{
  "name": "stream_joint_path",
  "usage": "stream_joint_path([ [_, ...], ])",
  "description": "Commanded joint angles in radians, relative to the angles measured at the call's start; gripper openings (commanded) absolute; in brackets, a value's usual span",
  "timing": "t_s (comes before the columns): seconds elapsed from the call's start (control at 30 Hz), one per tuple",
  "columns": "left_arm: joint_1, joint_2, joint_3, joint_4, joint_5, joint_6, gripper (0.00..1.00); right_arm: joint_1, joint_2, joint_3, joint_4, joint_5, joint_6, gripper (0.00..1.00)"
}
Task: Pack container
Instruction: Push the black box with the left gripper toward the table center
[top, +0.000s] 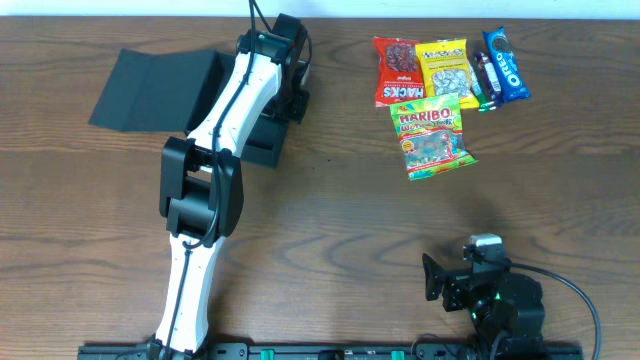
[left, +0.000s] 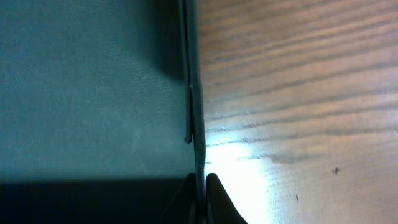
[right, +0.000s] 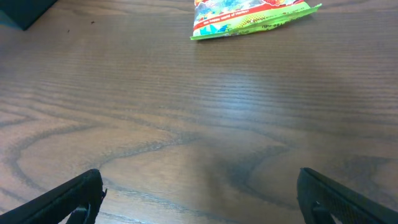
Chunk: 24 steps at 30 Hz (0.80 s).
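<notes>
The matte black container sits open at the back left, its flap lid lying flat to the left. My left gripper is at the container's right wall; in the left wrist view the fingers are shut on the thin black wall, with the inside of the box to the left. My right gripper rests low at the front right, open and empty over bare wood. The left arm hides most of the box's inside.
Snack packets lie at the back right: a red Hacks bag, a yellow bag, a blue Oreo pack, a dark bar and a Haribo bag, which also shows in the right wrist view.
</notes>
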Motion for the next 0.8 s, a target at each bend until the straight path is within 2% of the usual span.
stream_joint_path([
  [0.0,-0.003,0.014,-0.003,-0.032,0.05,0.125,0.06,0.009,-0.005,-0.007,-0.002,0.006,0.003,0.99],
  [0.3,-0.03,0.006,-0.003,-0.181,0.193,0.315,0.06,0.009,-0.005,-0.007,-0.002,0.006,0.003,0.99],
  [0.5,-0.135,-0.01,-0.003,-0.259,0.194,0.498,0.06,0.009,-0.005,-0.007,-0.002,0.006,0.003,0.99],
  [0.77,-0.254,-0.01,-0.003,-0.339,0.18,0.637,0.06,0.009,-0.005,-0.007,-0.002,0.006,0.003,0.99],
])
